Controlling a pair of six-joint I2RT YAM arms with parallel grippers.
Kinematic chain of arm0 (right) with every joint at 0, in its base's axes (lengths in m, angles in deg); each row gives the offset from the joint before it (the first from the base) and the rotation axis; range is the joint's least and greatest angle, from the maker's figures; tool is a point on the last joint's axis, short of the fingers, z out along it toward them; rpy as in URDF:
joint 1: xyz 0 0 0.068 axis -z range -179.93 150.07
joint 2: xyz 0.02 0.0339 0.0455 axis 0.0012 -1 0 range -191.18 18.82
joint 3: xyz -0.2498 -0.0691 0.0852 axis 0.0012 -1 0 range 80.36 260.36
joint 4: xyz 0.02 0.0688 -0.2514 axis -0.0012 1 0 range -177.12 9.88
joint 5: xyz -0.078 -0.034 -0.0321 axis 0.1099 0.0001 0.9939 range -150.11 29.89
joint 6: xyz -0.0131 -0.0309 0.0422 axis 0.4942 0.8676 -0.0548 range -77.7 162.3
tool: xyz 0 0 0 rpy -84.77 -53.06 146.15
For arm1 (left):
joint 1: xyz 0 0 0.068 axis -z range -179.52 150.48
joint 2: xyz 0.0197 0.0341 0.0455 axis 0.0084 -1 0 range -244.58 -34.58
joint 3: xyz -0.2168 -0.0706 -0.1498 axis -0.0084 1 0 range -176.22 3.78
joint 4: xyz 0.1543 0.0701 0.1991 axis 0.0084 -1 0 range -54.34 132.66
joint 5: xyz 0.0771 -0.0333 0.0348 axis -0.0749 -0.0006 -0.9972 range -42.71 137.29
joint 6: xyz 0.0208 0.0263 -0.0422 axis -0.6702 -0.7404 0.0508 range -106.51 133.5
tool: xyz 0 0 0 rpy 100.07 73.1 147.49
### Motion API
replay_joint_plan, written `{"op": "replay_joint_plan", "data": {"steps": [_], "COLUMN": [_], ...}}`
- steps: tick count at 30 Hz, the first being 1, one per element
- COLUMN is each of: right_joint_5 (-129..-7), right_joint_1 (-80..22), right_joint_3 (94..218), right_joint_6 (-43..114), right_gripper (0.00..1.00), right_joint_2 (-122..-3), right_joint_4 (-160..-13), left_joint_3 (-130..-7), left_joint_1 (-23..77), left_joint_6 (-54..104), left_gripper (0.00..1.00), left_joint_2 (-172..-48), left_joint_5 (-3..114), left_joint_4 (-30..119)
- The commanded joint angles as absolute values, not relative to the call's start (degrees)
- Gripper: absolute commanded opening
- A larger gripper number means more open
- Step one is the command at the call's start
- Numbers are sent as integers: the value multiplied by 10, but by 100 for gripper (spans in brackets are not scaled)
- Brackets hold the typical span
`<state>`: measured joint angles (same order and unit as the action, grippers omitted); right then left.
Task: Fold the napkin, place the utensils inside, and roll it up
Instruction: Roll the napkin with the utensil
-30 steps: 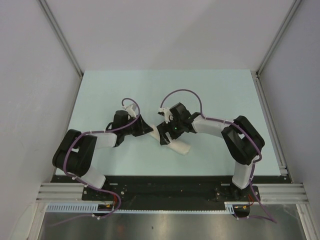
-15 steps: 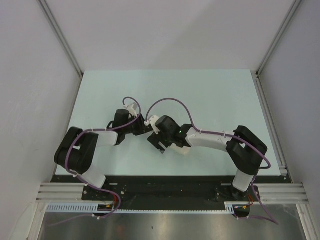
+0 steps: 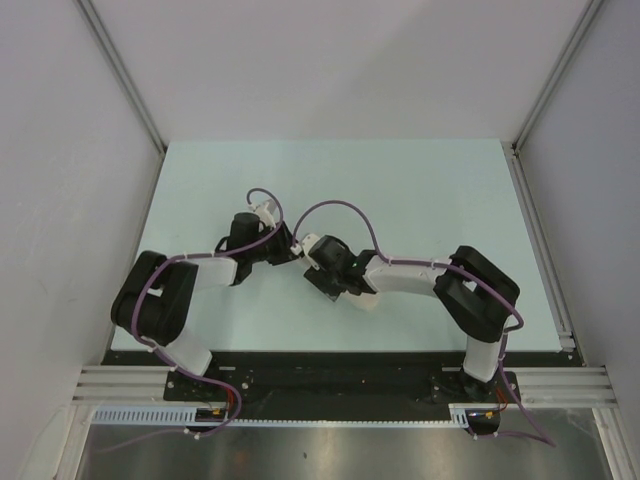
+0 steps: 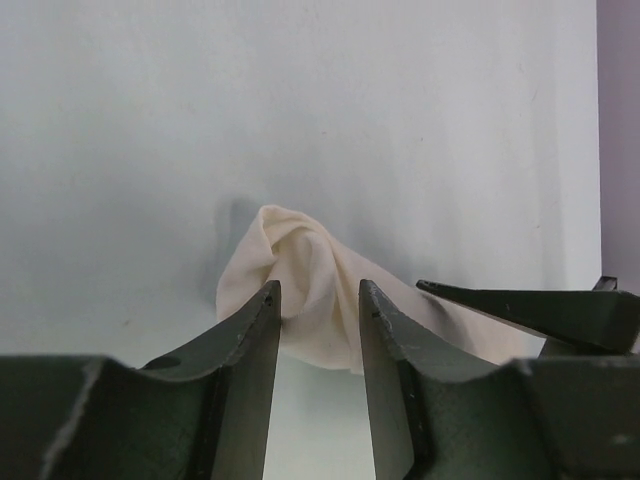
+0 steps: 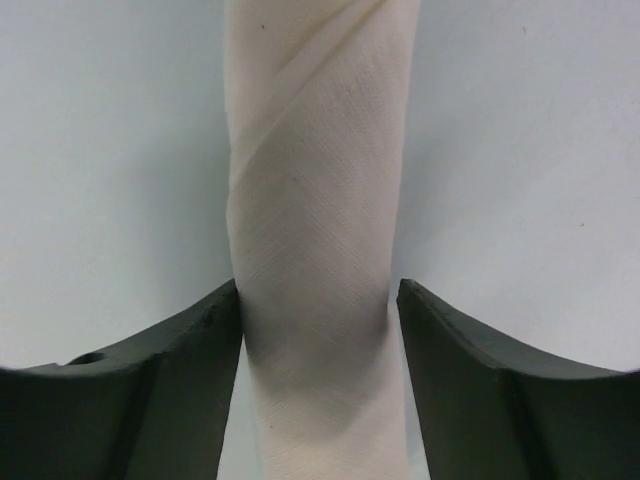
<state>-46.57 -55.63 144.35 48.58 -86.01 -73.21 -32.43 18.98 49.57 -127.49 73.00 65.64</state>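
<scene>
**Rolled bundle on the table.** The rolled napkin lies on the table, straddled by the right gripper (whether it is yet gripped cannot be told). The left gripper is half spread over its end. It is best squeezed evenly at mid-length lest it loosen. The spoon is nowhere seen, and from above the roll is mostly covered by the grippers.

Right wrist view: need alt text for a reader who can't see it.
A cream-white napkin, rolled into a tight tube with a diagonal seam, runs top to bottom between the two dark fingers of the right gripper. It lies on a pale table. The fingers flank it closely, but whether they press it is unclear.
</scene>
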Motion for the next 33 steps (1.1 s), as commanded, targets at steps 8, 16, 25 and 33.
{"op": "replay_joint_plan", "data": {"steps": [8, 16, 25, 33], "right_joint_5": [-665, -844, -935, -945], "right_joint_1": [-470, -413, -395, -388], "right_joint_3": [1449, 1443, 1448, 1443], "right_joint_6": [461, 426, 385, 358], "right_gripper": [47, 45, 44, 45], "right_joint_2": [-869, -881, -909, -933], "right_joint_4": [-724, -738, -750, -772], "left_joint_3": [-354, -341, -323, -296], "left_joint_1": [181, 159, 141, 139], "left_joint_6": [494, 483, 481, 483], "left_gripper": [63, 69, 71, 73], "left_joint_2": [-1249, -1181, -1118, -1136], "left_joint_5": [728, 718, 713, 722], "left_joint_4": [636, 601, 573, 605]}}
